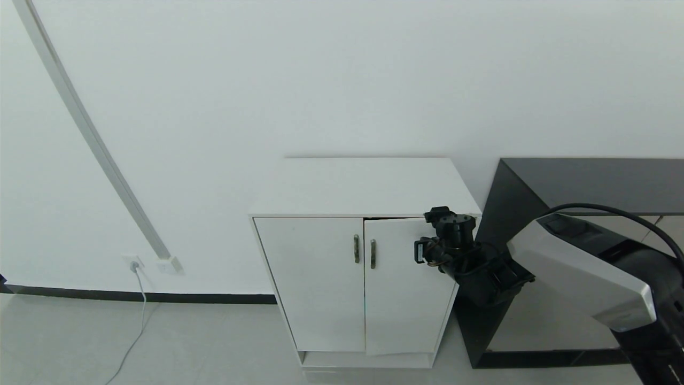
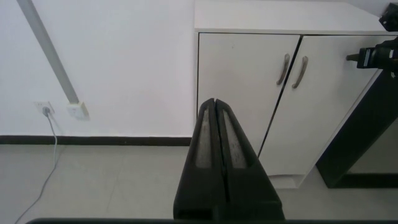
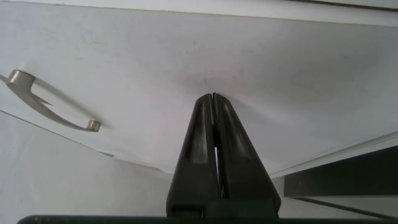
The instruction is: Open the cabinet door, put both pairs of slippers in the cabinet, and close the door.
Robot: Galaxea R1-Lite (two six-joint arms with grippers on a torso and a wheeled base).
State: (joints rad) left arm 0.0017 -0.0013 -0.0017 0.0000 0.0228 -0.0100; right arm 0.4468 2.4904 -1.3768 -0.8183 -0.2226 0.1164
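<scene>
The cabinet door (image 3: pixel 280 68) just ahead of the right hand (image 3: pixel 214 98) is smooth, matt white laminate. The door handle (image 3: pixel 46 102) near the hand is brushed metal. The hand's fingers (image 3: pixel 199 137) look matt black plastic.

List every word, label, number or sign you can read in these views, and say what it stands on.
No readable text in any view.
White two-door cabinet and its metal handles: blank.
White wall socket: no legible marking.
Black left pincer and right pincer: no labels.
</scene>
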